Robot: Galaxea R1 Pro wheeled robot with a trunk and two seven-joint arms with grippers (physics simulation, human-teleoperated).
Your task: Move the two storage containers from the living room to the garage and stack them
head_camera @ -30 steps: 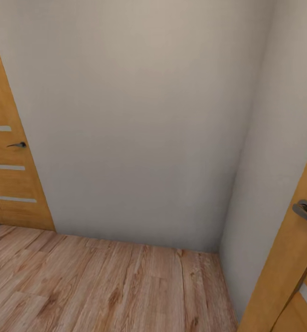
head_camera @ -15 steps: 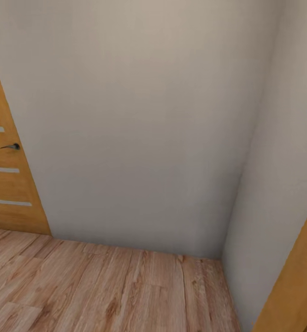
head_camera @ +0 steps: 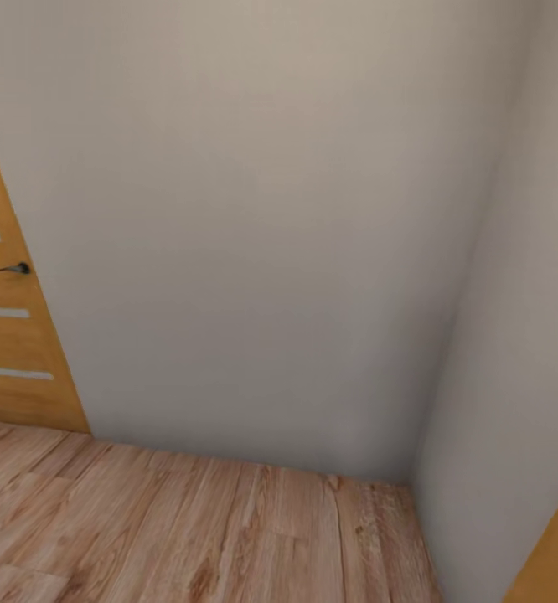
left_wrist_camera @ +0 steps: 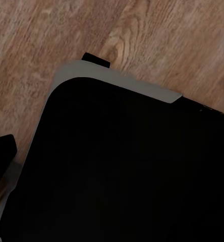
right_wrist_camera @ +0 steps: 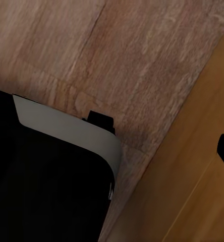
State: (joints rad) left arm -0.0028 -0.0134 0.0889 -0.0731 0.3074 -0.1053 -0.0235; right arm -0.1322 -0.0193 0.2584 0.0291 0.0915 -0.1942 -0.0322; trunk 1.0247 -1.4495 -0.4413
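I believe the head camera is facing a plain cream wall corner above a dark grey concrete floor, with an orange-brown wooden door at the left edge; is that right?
Not quite: the floor is light wood planks, not dark grey concrete, as the head view shows. The rest holds: the plain cream wall corner is ahead and the orange-brown wooden door stands at the left edge.

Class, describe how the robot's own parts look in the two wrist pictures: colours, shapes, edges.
Each wrist view shows a matt black panel of the robot with a rounded corner, a pale grey rim and a small black tab. A black piece at the picture's edge may be a claw finger, but that is unclear.
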